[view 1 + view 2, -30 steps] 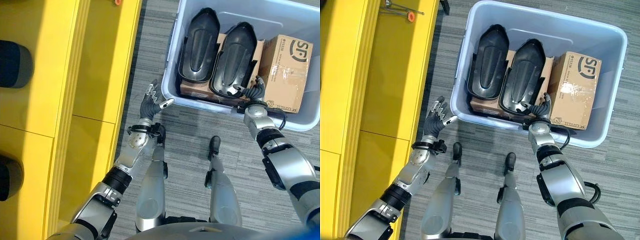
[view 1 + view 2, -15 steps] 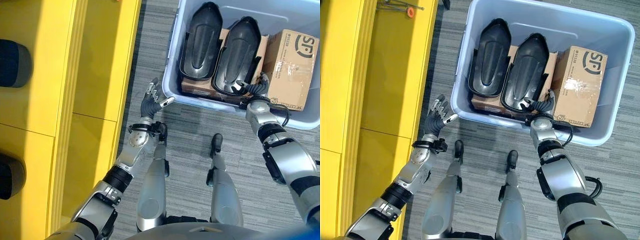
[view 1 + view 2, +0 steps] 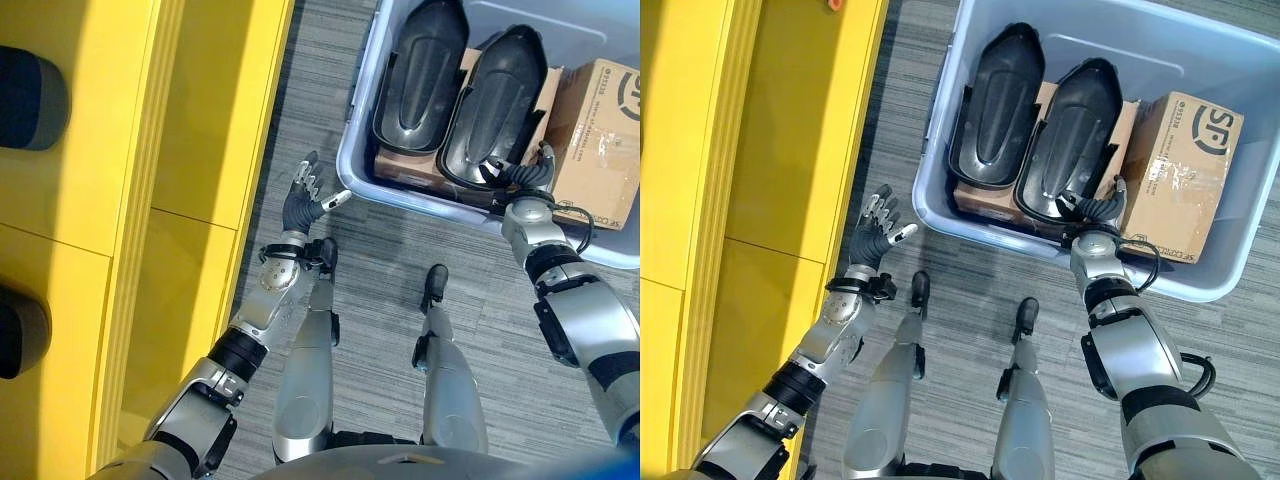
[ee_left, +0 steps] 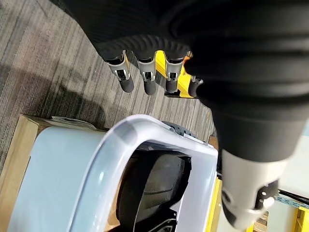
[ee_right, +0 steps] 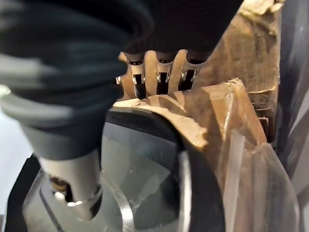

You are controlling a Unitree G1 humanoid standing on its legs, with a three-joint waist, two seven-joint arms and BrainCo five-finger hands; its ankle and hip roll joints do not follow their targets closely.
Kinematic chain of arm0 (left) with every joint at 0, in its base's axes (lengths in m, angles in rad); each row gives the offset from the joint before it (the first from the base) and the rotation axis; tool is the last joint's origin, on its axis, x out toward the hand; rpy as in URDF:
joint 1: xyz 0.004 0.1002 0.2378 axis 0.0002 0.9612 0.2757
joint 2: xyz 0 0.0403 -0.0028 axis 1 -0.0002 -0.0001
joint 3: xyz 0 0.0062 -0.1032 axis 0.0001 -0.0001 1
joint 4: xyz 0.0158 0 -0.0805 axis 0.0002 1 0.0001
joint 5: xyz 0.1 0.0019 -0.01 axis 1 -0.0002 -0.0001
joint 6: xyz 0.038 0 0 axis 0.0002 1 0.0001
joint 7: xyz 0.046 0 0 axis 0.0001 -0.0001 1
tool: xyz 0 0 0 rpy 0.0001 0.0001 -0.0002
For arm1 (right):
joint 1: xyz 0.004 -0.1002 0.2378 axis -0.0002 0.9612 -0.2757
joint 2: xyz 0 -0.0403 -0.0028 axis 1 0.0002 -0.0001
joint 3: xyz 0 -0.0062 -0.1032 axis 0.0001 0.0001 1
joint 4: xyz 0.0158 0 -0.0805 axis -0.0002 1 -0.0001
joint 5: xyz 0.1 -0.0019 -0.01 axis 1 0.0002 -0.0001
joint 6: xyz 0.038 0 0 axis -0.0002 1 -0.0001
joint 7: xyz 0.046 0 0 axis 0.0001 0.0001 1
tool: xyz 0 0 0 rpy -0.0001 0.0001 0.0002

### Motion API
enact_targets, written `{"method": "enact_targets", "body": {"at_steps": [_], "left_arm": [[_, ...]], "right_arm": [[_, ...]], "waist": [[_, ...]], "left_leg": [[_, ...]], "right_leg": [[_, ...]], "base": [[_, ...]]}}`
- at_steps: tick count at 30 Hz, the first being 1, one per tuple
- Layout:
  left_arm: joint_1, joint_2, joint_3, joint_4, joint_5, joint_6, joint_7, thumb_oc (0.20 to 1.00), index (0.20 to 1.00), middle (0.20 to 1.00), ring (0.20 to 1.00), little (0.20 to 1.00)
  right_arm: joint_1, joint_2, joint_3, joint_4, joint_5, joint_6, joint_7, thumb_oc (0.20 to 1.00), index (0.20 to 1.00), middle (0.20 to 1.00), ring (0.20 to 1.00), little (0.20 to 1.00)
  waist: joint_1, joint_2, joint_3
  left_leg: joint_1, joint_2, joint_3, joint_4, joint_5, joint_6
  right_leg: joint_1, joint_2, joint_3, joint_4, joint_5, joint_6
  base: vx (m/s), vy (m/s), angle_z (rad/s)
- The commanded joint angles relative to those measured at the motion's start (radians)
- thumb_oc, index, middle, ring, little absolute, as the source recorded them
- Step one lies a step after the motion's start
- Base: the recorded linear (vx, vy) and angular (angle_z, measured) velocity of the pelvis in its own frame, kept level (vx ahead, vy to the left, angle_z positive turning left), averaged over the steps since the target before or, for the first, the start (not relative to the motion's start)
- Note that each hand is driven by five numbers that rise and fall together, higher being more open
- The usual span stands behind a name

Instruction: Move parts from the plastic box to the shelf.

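In the left eye view, a pale blue plastic box (image 3: 352, 160) sits on the grey carpet (image 3: 330, 100) beside a yellow shelf (image 3: 140, 150). Inside the box, two black moulded parts lie side by side on flat cardboard: the left part (image 3: 418, 75) against the box's left wall and the right part (image 3: 495, 108) next to it, with a brown cardboard carton (image 3: 598, 125) at the box's right side. The left hand (image 3: 303, 200) is raised outside the box, just off its near left corner, fingers spread and relaxed, grasping nothing. The right hand (image 3: 522, 178) reaches over the box's near wall to the near end of the right part. The right eye view shows the same layout, the right hand (image 3: 1092, 207) set at the near end of the right part (image 3: 1072, 140) beside the carton (image 3: 1175, 175). In the left wrist view, the left hand's fingers (image 4: 147, 79) extend straight above the carpet, past the box's rounded rim (image 4: 140, 128). In the right wrist view, the right hand's fingers (image 5: 161, 77) point down behind the part's black edge (image 5: 159, 130) against torn cardboard (image 5: 212, 111), and its thumb (image 5: 75, 193) lies across the part's inner face, the hand open around that edge.
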Motion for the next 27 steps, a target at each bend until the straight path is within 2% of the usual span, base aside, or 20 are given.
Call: {"method": "enact_targets", "body": {"at_steps": [1, 10, 11, 12, 27], "left_arm": [[-0.039, 0.026, -0.030, -0.086, 0.012, -0.050, 0.016, 1.000, 1.000, 1.000, 1.000, 1.000], [-0.036, 0.025, -0.036, -0.096, 0.007, -0.049, 0.017, 1.000, 1.000, 1.000, 1.000, 1.000], [-0.037, 0.026, -0.037, -0.096, 0.008, -0.048, 0.017, 1.000, 1.000, 1.000, 1.000, 1.000], [-0.039, 0.026, -0.038, -0.095, 0.009, -0.049, 0.017, 1.000, 1.000, 1.000, 1.000, 1.000], [-0.044, 0.033, -0.030, -0.090, 0.008, -0.056, 0.033, 1.000, 1.000, 1.000, 1.000, 1.000]], "right_arm": [[-0.148, -0.038, 0.023, -0.009, 0.005, -0.021, 0.015, 1.000, 1.000, 1.000, 1.000, 1.000], [-0.186, -0.045, 0.054, 0.039, -0.017, -0.002, 0.021, 1.000, 1.000, 1.000, 1.000, 1.000], [-0.185, -0.043, 0.059, 0.041, -0.021, 0.000, 0.027, 0.849, 0.849, 0.849, 0.849, 0.849], [-0.185, -0.042, 0.061, 0.041, -0.022, 0.002, 0.030, 0.200, 0.200, 0.200, 0.200, 0.200], [-0.168, -0.016, 0.058, 0.040, -0.035, -0.007, 0.015, 0.200, 0.200, 0.200, 0.200, 0.200]], "waist": [[0.025, -0.021, 0.031], [0.034, -0.025, 0.044], [0.034, -0.025, 0.045], [0.035, -0.026, 0.046], [0.029, -0.031, 0.050]], "left_leg": [[-0.010, -0.036, 0.052, 0.107, -0.105, 0.014], [-0.037, -0.048, 0.048, 0.127, -0.117, 0.019], [-0.036, -0.049, 0.047, 0.129, -0.123, 0.018], [-0.037, -0.050, 0.047, 0.130, -0.124, 0.019], [-0.033, -0.051, 0.045, 0.130, -0.129, 0.023]], "right_leg": [[0.112, -0.081, -0.031, 0.036, -0.047, 0.058], [0.111, -0.084, -0.035, 0.028, -0.044, 0.060], [0.114, -0.084, -0.035, 0.027, -0.047, 0.061], [0.114, -0.084, -0.036, 0.027, -0.047, 0.061], [0.116, -0.077, -0.031, 0.026, -0.052, 0.059]], "base": [[0.01, 0.003, 0.04], [0.02, 0.001, 0.04], [0.00, 0.000, 0.00], [0.03, -0.012, 0.00], [0.00, 0.000, 0.00]]}}
